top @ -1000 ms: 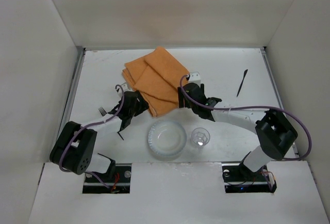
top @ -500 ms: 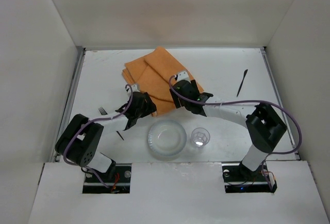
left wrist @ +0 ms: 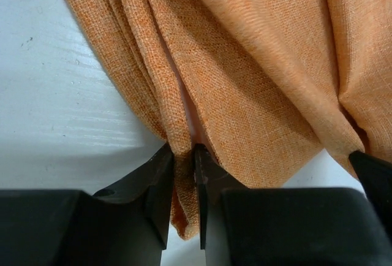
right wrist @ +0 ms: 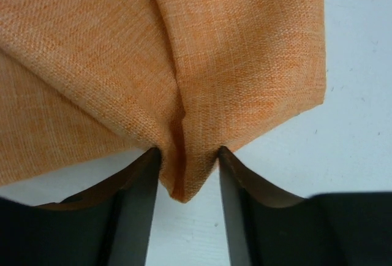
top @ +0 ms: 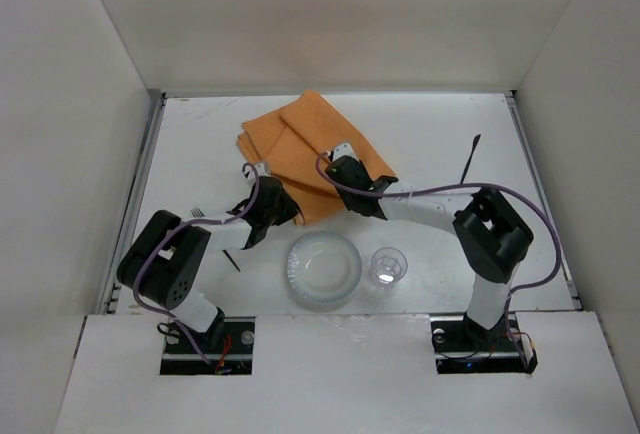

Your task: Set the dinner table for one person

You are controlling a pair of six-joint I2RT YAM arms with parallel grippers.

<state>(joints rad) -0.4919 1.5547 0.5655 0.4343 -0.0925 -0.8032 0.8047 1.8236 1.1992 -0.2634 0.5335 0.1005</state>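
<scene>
Both your grippers are at the orange placemat (top: 305, 152).
Your left gripper (left wrist: 184, 174) pinches its fold; your right gripper (right wrist: 187, 174) straddles a corner, jaws apart. The bowl (top: 323, 269) and cup (top: 388, 266) hold nothing visible.

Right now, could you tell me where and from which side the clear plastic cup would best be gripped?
Grip the clear plastic cup across its rim from directly above. It stands upright with its mouth open upward, and the clear round plastic plate sits close on its left, leaving little room for a sideways approach there; one finger inside the wall, one outside, should hold.
</scene>
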